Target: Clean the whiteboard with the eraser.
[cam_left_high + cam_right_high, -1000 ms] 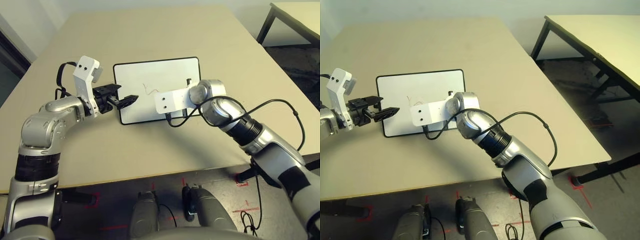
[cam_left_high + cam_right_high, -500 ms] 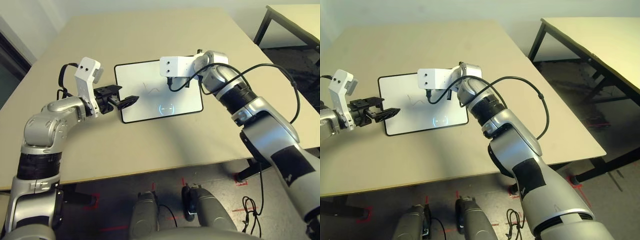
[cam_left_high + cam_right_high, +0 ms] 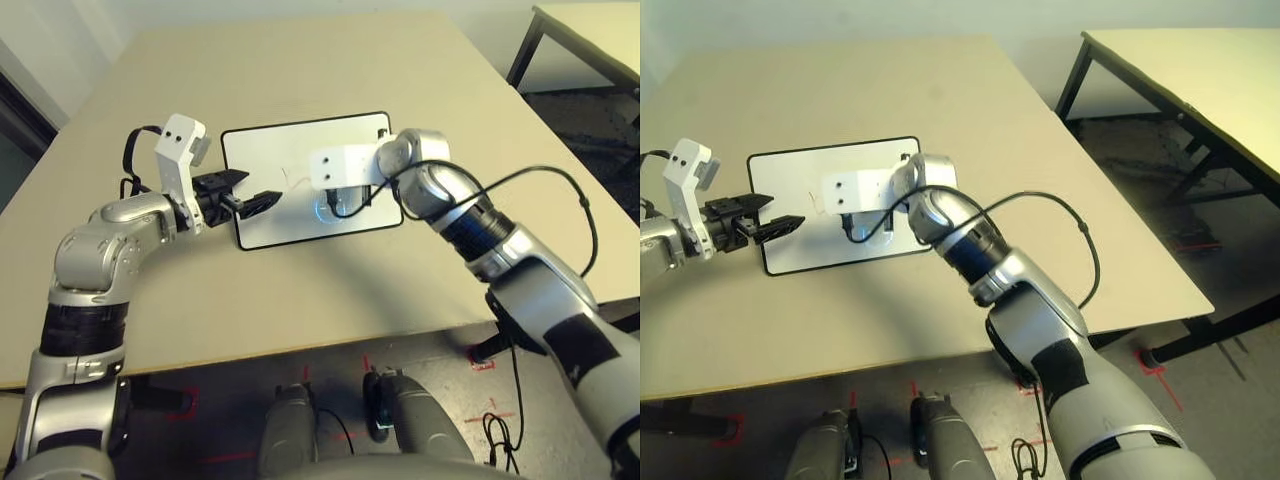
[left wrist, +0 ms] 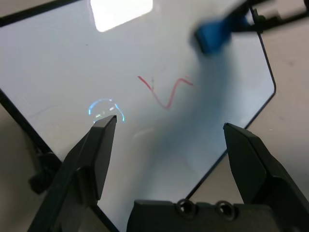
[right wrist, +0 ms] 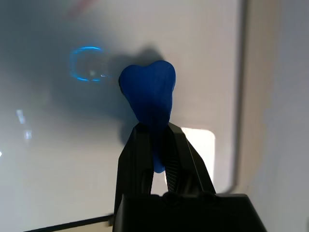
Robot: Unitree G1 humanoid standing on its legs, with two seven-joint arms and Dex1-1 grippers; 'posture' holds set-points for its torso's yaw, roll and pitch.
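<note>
The whiteboard [image 3: 270, 155] lies flat on the table, with a thin reddish scribble [image 4: 164, 93] near its middle. My right gripper [image 5: 155, 135] is shut on the blue eraser [image 5: 148, 94] and holds it above the board's surface to the right of the scribble. The eraser [image 4: 215, 35] also appears in the left wrist view, beyond the scribble. In the eye views the white right wrist housing [image 3: 340, 168] hides the eraser. My left gripper [image 3: 258, 190] stands open at the board's left near edge, holding nothing, its fingers [image 4: 101, 133] pointing across the board.
The tan table [image 3: 300, 60] stretches well beyond the board on all sides. A black cable [image 3: 560, 200] loops from my right forearm over the table's right part. A second table [image 3: 1200, 80] stands off to the right, across a gap of floor.
My right arm swept the eraser from the board's near side to its far edge, then back to the middle. The left gripper stayed at the board's left edge.
</note>
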